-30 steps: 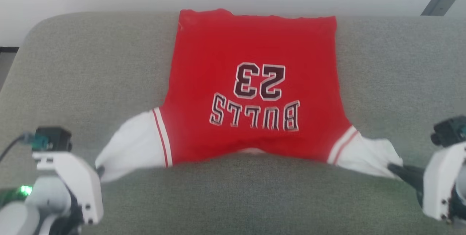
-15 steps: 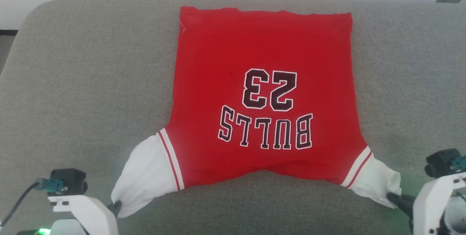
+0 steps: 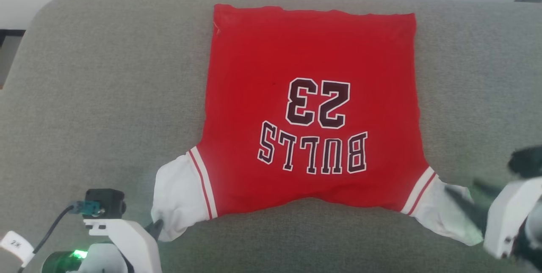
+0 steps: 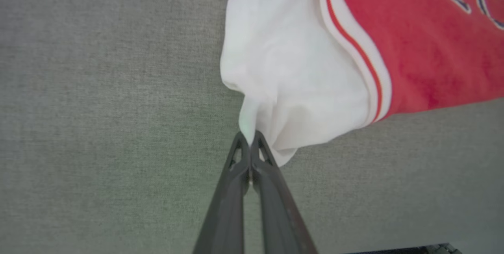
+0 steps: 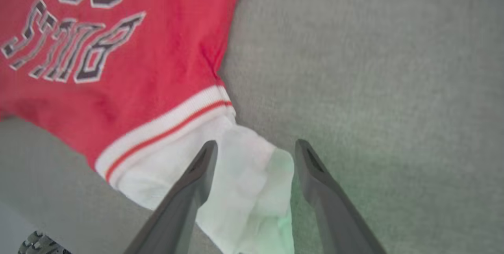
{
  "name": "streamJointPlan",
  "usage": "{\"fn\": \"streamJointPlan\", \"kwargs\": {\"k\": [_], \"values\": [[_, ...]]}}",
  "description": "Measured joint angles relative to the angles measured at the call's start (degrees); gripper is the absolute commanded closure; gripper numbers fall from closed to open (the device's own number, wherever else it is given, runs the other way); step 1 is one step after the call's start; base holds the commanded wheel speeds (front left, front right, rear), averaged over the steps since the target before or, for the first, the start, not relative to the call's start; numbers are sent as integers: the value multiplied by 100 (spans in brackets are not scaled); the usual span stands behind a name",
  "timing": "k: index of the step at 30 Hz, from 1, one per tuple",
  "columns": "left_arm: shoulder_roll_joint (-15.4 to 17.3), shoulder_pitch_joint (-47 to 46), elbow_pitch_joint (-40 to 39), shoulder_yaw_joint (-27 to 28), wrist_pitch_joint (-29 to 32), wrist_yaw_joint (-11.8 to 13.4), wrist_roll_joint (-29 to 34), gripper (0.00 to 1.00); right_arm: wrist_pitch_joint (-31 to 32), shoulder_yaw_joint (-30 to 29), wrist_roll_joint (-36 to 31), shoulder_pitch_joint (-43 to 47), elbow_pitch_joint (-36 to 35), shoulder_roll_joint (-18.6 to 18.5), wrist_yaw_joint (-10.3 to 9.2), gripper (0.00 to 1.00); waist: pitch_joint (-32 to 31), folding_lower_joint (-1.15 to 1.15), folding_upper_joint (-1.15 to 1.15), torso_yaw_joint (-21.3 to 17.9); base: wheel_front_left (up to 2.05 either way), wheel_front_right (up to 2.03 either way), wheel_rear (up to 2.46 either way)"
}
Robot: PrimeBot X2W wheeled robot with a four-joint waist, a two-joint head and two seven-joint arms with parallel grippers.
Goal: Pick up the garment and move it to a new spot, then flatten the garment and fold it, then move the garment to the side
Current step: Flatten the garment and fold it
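Garment: the red garment (image 3: 311, 108) lies spread flat on the grey upholstered surface (image 3: 97, 95), printed side up. Its hem is toward the far edge and its shoulders toward the robot. It sits between the 2 grippers, a little right of the middle in the head view.
Print: a dark, white-outlined "23" with "BULLS" nearer the robot, both upside down from the head camera.
Left sleeve: the white left sleeve (image 3: 180, 197), edged with red-white striped trim, trails toward the robot's left and bunches to a point at the gripper tips.
Left gripper: the left gripper (image 4: 249, 138) is clenched on the tip of that sleeve. Its 2 dark fingers meet with a pinch of white cloth between them, low over the surface.
Right sleeve: the white right sleeve (image 3: 449, 218) lies crumpled on the surface at the garment's near right corner.
Right gripper: the right gripper (image 5: 256, 145) is released, jaws spread wide, and the sleeve's end lies in the gap between the 2 fingers. Whether either finger touches the cloth cannot be told.
Left arm: its pale wrist housing is at the lower left of the head view, fingers pointing up and right toward the sleeve. A small black camera (image 3: 103, 203) sits on top and a green light (image 3: 78, 255) glows below.
Right arm: its pale wrist is at the lower right edge of the head view, blurred, fingers pointing left toward the sleeve.
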Motion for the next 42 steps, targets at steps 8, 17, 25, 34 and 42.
{"fn": "streamJointPlan", "kwargs": {"k": [8, 17, 25, 34, 42], "values": [[-183, -307, -10, -176, -2, -115, 101, 100, -99, -411, -398, -1139, -569, 201, -2, 0, 217, 0, 0, 178, 0, 0, 0], [-498, -792, 93, -385, -25, -294, 194, 100, -788, -102, -929, -3327, 1466, 243, -2, 0, 579, 0, 0, 578, 0, 0, 0], [-712, -1098, 253, -523, -69, -470, 237, 100, -845, -63, -1440, -4880, 3832, 10, -1, 0, 868, 0, 0, 1026, 0, 0, 0], [-899, -1291, 445, -630, -126, -665, 227, 100, -360, -493, -1866, -5861, 5634, 38, -2, 0, 1118, 0, 0, 1398, 0, 0, 0], [-1001, -1434, 654, -658, -180, -795, 193, 100, 185, -709, -2608, -6487, 6564, 35, 3, 100, 1229, 0, 0, 1517, 0, 0, 0]]}}
